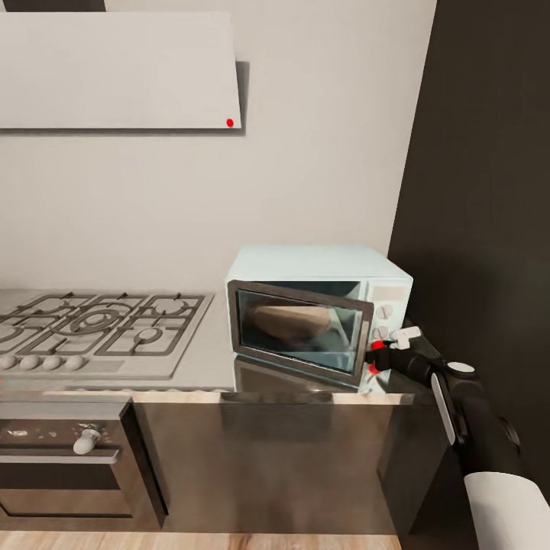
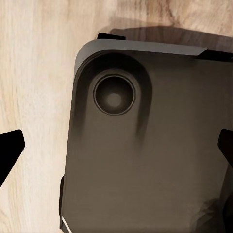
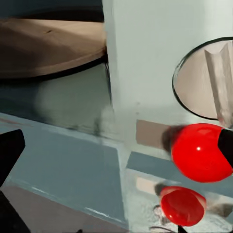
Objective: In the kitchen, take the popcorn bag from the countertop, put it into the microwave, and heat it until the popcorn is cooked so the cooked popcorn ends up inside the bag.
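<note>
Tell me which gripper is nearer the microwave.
Right. The right gripper sits at the microwave front by its knobs; the left gripper hangs over the wood floor and a dark robot part.

The right arm [image 1: 466, 428] is matte black, with a white cylindrical segment at 5 o'clock in the head view, a white disc cap on the wrist and a pale strip along its side. The right gripper [image 1: 386, 345] carries a white block and black fingertips [image 3: 9, 150].

The head view looks down and forward over the worktop [image 1: 206, 367] at the microwave [image 1: 317, 305]. The right wrist view sits close against that microwave's [image 3: 145, 73] front. The left wrist view faces the floor [image 2: 34, 97].
</note>
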Available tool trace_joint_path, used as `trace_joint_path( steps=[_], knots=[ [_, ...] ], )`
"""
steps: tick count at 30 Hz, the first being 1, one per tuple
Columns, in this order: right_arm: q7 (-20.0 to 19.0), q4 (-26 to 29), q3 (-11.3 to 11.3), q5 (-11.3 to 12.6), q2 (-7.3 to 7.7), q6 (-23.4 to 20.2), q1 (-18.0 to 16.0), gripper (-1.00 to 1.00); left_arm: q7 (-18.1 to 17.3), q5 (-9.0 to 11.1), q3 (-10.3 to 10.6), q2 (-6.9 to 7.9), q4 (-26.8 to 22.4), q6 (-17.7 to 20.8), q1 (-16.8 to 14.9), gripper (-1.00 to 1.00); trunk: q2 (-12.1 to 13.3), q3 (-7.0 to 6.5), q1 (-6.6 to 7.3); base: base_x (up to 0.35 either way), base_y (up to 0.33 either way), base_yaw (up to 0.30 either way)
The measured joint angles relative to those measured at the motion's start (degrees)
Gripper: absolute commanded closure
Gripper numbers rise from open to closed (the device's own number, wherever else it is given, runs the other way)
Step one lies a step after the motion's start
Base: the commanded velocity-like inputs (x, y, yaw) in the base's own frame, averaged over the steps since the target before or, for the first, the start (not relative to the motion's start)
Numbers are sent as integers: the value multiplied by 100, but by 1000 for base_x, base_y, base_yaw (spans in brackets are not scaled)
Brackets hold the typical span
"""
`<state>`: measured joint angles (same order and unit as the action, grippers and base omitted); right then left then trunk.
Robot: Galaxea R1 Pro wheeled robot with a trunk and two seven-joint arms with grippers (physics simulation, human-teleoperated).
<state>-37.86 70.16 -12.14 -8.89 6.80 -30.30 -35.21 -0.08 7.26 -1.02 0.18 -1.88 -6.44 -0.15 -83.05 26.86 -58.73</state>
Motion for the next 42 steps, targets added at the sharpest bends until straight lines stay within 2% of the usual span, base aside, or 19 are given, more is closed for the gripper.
trace_joint_path(
  steps=[10, 23, 42],
  knots=[
    [-236, 17, 55, 87, -17, -28, 1, -100, 0, 3, -2, -3, 11, 7, -1, -100, 0, 0, -1, -27, 4, 0],
    [-223, 7, 56, 69, -21, -31, 2, -100, 30, 20, -6, -10, 6, 7, 0, -100, 1, 0, -3, -257, 158, 0],
    [-208, 7, 55, 70, -60, -29, 2, -100, 25, 13, -6, -10, 3, -10, -1, -100, 1, 0, -2, -117, 117, 0]
  ],
)
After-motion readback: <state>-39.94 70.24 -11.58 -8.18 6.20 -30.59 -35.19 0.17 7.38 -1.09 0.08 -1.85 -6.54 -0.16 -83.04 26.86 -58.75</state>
